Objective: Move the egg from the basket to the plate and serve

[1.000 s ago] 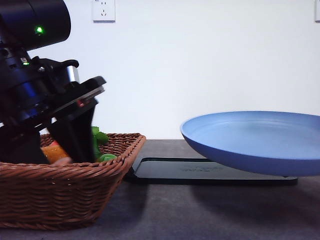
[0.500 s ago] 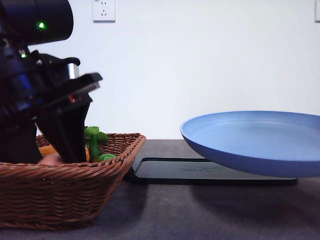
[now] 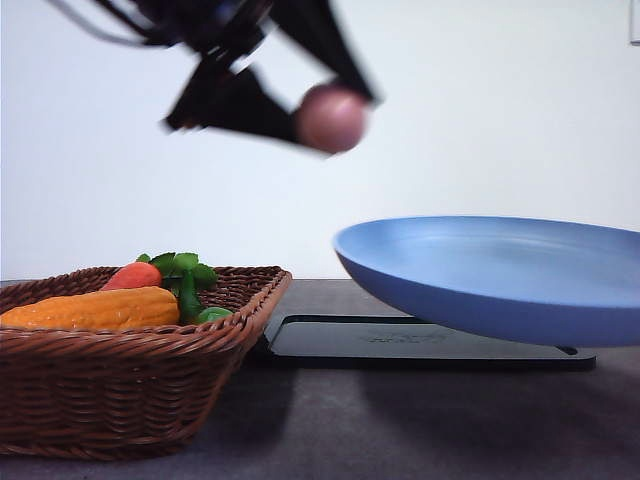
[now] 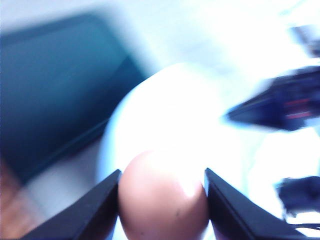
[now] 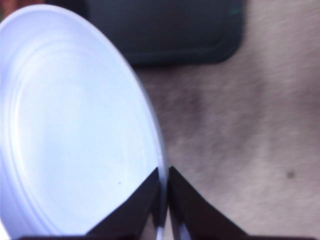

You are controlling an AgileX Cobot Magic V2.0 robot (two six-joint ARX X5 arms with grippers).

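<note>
Egg (image 3: 331, 118): out of basket (image 3: 130, 395), clamped in my left pincer (image 3: 335, 105) high above plate's (image 3: 500, 275) left rim; right pincer (image 5: 164, 200) pinches that raised plate; release and serving remain.

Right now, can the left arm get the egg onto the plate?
Probably yes. The left gripper holds the egg in the air above the plate's near rim, nothing between them. The right gripper holds the plate lifted off the black tray.
</note>
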